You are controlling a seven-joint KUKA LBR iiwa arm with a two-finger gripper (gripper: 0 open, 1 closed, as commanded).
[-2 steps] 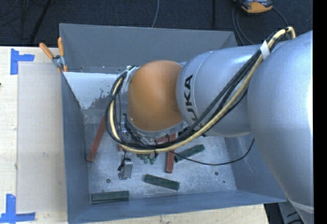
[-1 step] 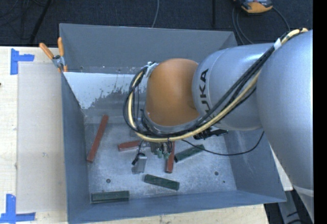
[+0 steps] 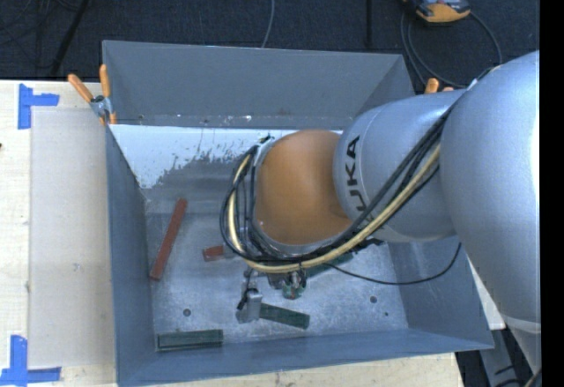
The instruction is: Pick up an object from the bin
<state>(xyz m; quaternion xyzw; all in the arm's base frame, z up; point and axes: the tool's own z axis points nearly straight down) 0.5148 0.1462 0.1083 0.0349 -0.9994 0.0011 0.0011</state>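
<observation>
Gripper [image 3: 250, 304] is low at the 6 o'clock side of the bin [image 3: 264, 85]. A dark green flat bar [image 3: 287, 317] lies just beside it at 4 o'clock. Grip state cannot be determined.

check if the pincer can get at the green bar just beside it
Probably yes: the pincer hangs at the left end of the green bar, which lies flat with nothing on it.

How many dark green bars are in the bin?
3. One dark green bar lies in the bin's lower-left corner; another lies just right of the gripper, and a third shows partly from under the arm. The arm may hide more.
</observation>
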